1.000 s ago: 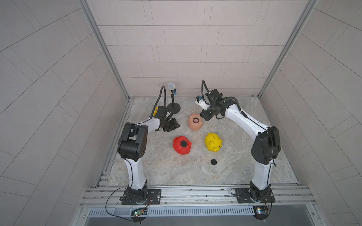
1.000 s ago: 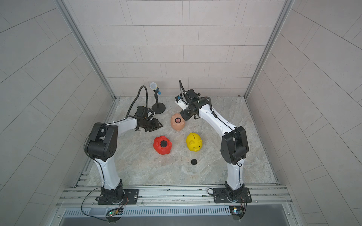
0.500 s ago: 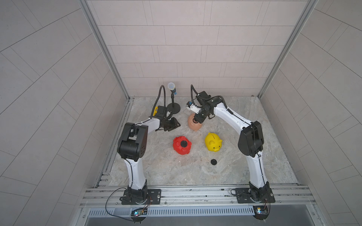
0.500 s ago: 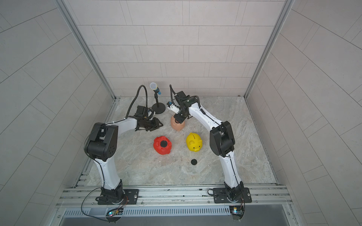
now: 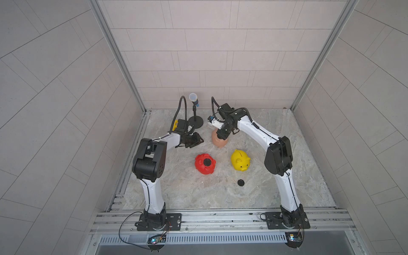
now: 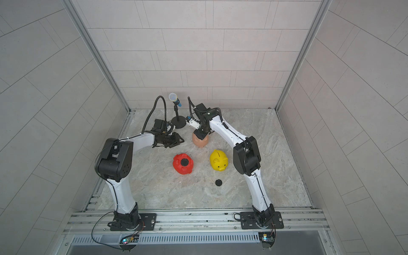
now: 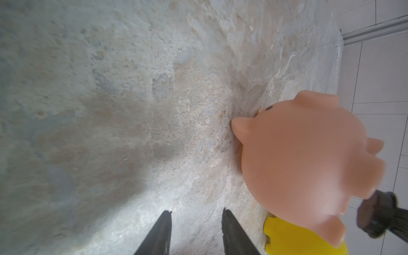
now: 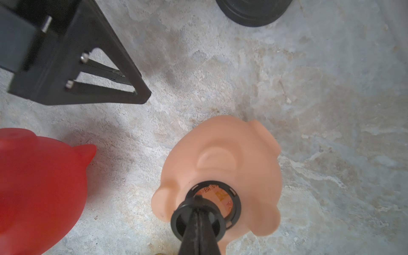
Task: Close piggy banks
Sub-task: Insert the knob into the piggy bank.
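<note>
R hand clamped tight on black plug, at belly hole of peach pig, mid-rear worktop | L hand fingers slightly apart, empty, nr it | red pig, yellow pig nearer front, apart

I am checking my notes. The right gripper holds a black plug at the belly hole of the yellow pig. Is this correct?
Not quite: the pig is wrong. The right gripper holds the black plug at the belly hole of the pink pig, not the yellow pig. The right wrist view shows it.
</note>
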Action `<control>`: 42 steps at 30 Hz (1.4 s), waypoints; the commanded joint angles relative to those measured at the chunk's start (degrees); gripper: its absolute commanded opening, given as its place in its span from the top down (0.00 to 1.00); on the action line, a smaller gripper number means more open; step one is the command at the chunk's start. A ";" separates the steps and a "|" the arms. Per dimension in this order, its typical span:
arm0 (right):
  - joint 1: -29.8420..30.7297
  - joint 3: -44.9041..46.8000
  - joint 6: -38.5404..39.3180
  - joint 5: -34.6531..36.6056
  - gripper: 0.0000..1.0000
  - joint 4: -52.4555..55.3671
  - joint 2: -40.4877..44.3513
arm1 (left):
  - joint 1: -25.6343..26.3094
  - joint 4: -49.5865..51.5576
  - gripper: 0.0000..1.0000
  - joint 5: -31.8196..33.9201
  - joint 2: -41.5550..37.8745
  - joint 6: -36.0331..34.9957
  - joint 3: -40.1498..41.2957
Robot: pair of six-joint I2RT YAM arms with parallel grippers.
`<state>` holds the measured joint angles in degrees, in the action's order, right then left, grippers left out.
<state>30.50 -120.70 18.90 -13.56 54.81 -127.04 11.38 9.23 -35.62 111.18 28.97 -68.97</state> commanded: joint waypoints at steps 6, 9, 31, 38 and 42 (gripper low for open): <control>0.64 -1.29 2.02 2.65 1.00 2.94 -1.78 | -0.09 -0.07 0.57 -0.20 -0.56 -0.23 0.46; 0.63 -1.33 2.10 2.99 1.00 2.91 -1.86 | -0.08 -0.09 0.57 -0.09 -0.48 -0.23 0.41; 1.36 -4.19 4.14 4.55 1.00 4.29 -4.61 | -0.11 0.13 0.57 -0.09 -0.10 -0.26 0.24; 1.71 -4.45 5.38 5.70 1.00 5.61 -5.24 | -0.05 0.26 0.57 0.02 -0.10 -0.36 0.24; 1.69 -4.36 6.15 5.55 1.00 5.83 -5.23 | 0.01 0.32 0.57 -0.08 -0.19 -0.39 0.17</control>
<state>31.83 -124.70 22.87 -8.51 57.30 -130.93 11.38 9.30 -35.59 111.18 28.95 -68.97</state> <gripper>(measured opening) 0.047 0.431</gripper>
